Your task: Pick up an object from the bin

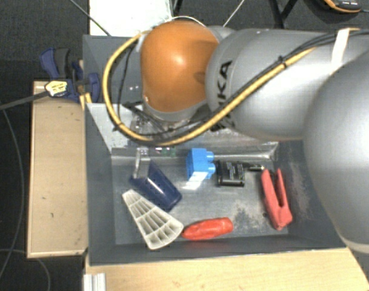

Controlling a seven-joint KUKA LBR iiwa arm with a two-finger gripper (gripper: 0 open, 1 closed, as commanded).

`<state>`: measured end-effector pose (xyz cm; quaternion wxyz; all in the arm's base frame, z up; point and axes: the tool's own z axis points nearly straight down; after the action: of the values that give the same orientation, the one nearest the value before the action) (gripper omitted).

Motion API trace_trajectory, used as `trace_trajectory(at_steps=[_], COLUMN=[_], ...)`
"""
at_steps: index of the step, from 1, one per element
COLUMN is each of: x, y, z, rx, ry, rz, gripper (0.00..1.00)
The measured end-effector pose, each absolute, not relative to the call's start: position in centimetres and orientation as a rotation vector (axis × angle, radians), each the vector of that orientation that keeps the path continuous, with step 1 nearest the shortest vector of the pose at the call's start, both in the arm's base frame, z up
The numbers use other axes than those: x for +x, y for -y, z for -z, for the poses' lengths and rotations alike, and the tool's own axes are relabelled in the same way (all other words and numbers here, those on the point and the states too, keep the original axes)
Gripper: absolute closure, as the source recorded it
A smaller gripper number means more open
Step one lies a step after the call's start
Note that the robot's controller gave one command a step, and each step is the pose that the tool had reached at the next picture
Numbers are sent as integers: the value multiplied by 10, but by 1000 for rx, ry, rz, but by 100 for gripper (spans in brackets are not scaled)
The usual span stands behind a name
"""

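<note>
Claw [140, 164] hung low at the left of the bin [102, 247], its tip largely hidden under the arm, so whether it was apart or together could not be told. A dark blue oblong block [159, 188] lay just below it, long axis slanting from upper left to lower right, upper end at the claw, lower end beside a white ribbed fan-shaped piece [152, 222].
</note>
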<state>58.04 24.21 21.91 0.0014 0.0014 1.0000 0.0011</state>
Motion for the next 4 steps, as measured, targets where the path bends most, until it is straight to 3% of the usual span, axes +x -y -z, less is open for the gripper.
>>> trace_trajectory(at_steps=[1,2,3,4], x=[578,562,494,497], y=[-199,-206,-227,-206], z=[-91,-154,-101,-71], rx=[315,347,381,853], ry=[-3122,-3106,-3115,-3006], rz=[-6,-16,-4,-25], gripper=[0,0,0,0])
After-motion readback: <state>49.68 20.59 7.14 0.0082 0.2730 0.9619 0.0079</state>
